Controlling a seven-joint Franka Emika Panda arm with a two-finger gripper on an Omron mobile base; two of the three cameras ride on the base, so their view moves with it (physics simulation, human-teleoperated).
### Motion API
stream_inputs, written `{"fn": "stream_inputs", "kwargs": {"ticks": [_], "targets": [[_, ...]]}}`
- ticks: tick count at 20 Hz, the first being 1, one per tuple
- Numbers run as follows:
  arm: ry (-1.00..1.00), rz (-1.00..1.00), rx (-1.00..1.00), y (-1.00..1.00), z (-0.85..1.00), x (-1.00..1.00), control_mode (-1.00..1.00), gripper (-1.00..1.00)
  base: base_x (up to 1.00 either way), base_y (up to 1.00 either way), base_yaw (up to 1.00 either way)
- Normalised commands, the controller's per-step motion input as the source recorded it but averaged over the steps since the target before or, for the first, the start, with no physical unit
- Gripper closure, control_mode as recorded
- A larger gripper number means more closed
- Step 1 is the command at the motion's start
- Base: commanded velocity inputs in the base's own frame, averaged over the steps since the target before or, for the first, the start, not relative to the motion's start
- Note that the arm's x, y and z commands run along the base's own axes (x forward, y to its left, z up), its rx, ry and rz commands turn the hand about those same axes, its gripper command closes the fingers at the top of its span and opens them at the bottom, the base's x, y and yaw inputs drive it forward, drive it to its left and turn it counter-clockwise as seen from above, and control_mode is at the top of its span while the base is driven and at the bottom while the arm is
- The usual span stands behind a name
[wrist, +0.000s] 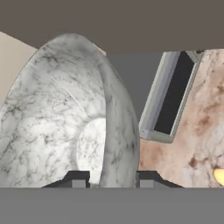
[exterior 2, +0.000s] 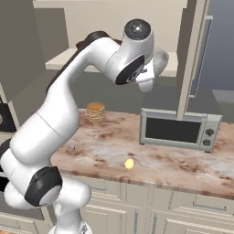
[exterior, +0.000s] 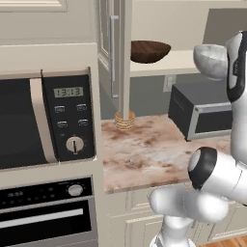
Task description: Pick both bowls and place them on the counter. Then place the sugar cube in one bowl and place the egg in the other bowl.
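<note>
Claw (wrist: pixel 109 180) pinching grey bowl (wrist: pixel 65 118) rim above toaster oven (wrist: pixel 170 98); egg (wrist: pixel 219 176) on counter (wrist: pixel 205 113).

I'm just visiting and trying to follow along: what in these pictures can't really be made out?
- Hand: right base view, hidden behind the arm's own wrist; its fingertips straddle the grey bowl rim.
- Grey bowl: left base view, partly covered by the arm.
- Sugar cube: left base view, a mere speck.
- Egg: hand view, cut by the right edge.

The small display (exterior: pixel 68 91) at the top of the microwave's control panel (exterior: pixel 69 117) shows digits, reading about "13:13".
</note>
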Motion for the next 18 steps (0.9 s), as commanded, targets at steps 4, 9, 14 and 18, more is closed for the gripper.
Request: {"fn": "stream_inputs", "kwargs": {"ticks": [4, 9, 14, 18], "targets": [[0.00, 0.00, -0.14, 0.42, -0.55, -0.74, -1.00, 1.00, 0.00, 0.00, 0.00], [0.04, -0.01, -0.14, 0.43, -0.53, -0.43, -1.00, 1.00, 0.00, 0.00, 0.00], [0.06, -0.06, -0.11, 0.47, -0.55, -0.16, -1.00, 1.00, 0.00, 0.00, 0.00], [0.09, -0.09, -0.01, 0.11, -0.42, -0.04, -1.00, 1.00, 0.00, 0.00, 0.00]]}}
